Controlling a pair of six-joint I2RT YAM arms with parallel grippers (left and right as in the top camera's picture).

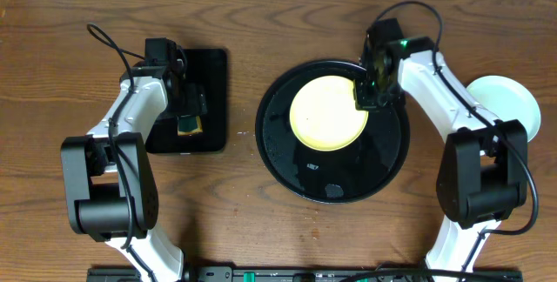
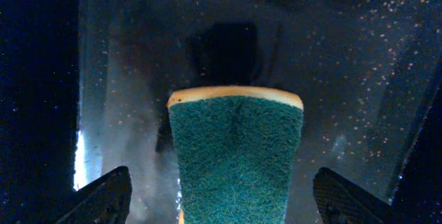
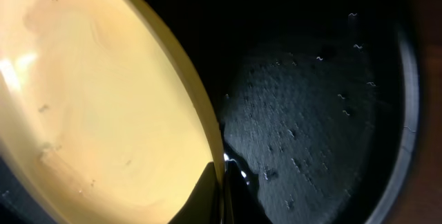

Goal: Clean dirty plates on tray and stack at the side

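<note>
On the near half of the large round glossy black tray [image 1: 335, 182], bare black surface shows, flecked with droplets. Farther back on that tray lies the pale yellow round plate [image 1: 326, 115], its right rim clamped between the fingers of the right gripper [image 1: 367, 97]. Right of the tray, a pale mint-green round plate [image 1: 515, 104] sits on the brown wooden table [image 1: 261, 221]. Left of the tray, the left gripper [image 1: 191, 117] hangs over a small rectangular black tray [image 1: 213, 99], fingers spread wide on either side of a green-and-yellow sponge [image 2: 235, 155].
</note>
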